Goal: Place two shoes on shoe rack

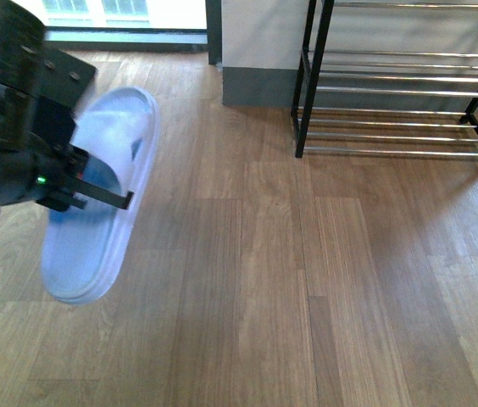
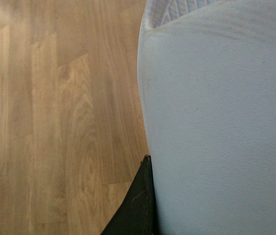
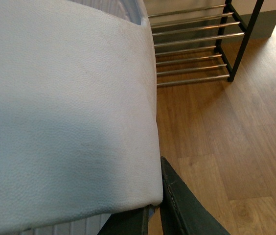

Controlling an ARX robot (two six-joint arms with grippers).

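Left end effector [image 1: 103, 193]: closed on the first shoe [image 1: 86, 254]. One black finger [image 1: 116, 200] reaches in under the wide strap and lies across the footbed. The other finger is hidden by the strap.

In the left wrist view the pale strap [image 2: 216, 122] fills most of the frame. A dark finger [image 2: 135, 208] lies tight against its edge, with plank floor beside it.

First shoe: light blue, held clear of the floor [image 1: 307, 280] at the left of the front view. It is tilted, footbed facing the camera, long axis running from upper right to lower left. Its edges are slightly blurred. It is well apart from the rack.

Right end effector [image 3: 157, 210]: seen only from its own wrist camera. It is clamped on the second shoe [image 3: 64, 107]. That shoe's strap fills the near field, and a black finger [image 3: 179, 205] presses against the strap's edge. A strip of ribbed footbed shows beyond the strap. How high this shoe is held I cannot tell.

Rack [image 1: 391, 90]: black frame with chrome rods in several tiers. It stands on the floor against the wall, at the upper right of the front view. In the right wrist view the rack [image 3: 192, 54] lies beyond the second shoe, near but not touching it.

Floor: brown wood planks. The left arm's dark housing crowds the front view's upper left corner.
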